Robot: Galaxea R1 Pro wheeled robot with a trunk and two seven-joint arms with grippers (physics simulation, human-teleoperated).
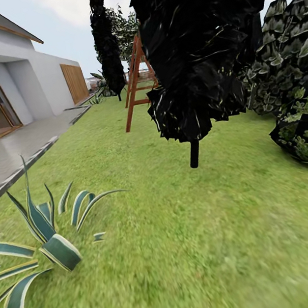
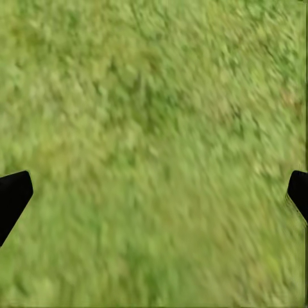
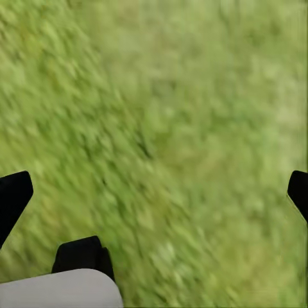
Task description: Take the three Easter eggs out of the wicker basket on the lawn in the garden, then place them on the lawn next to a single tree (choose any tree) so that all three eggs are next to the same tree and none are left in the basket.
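Observation:
The lawn (image 1: 198,246) spreads ahead of me as short mottled green grass. The Easter eggs, the wicker basket and the pale-trunked tree are out of view. In the left wrist view my left gripper (image 2: 154,192) is open, its black fingertips (image 2: 13,196) wide apart over blurred grass (image 2: 154,128) with nothing between them. In the right wrist view my right gripper (image 3: 154,192) is open too, over bare grass (image 3: 192,128).
A dark-leaved thin-trunked tree (image 1: 194,153) stands close ahead, another (image 1: 107,47) farther back. A striped agave (image 1: 43,241) grows at the near left. Dense bushes (image 1: 298,121) line the right. An orange wooden frame (image 1: 133,85) stands behind. A paved patio (image 1: 10,157) and house lie left.

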